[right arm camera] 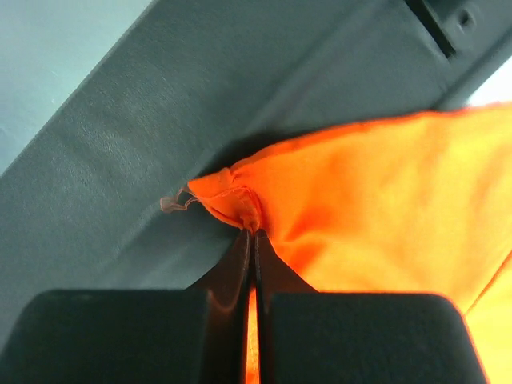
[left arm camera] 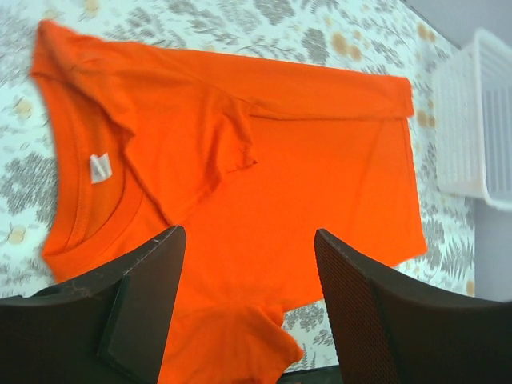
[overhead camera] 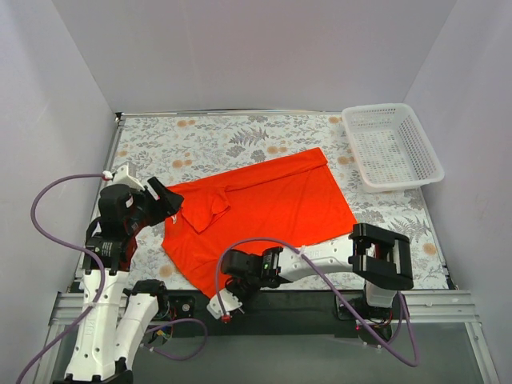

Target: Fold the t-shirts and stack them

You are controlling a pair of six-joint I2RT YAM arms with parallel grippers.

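One plain orange-red t-shirt (overhead camera: 264,212) lies spread on the floral-patterned counter (overhead camera: 240,140), set on a slant. Its collar is toward the left arm and its hem points at the far right corner. The cloth is thin and unprinted, mostly flat with a few soft creases. One short sleeve (left arm camera: 200,152) is folded inward over the chest, and a small white label (left arm camera: 99,168) shows inside the neckband. The other sleeve lies at the near edge of the counter. A white mesh basket (overhead camera: 400,182) stands at the far right corner, just beyond the hem and apart from the shirt.

The left fingers (overhead camera: 164,200) hover beside the collar end of the shirt, partly open. From the left wrist view the cloth shows between them with nothing clamped. They do not touch the fabric.

The right fingers (right arm camera: 254,248) are at the near edge of the counter, below the shirt's near corner, and are pressed fully together. They pinch a small bunched fold of the orange-red cloth at its stitched edge. A loose thread hangs off the fold, and a dark grey frame (right arm camera: 200,120) lies behind it.
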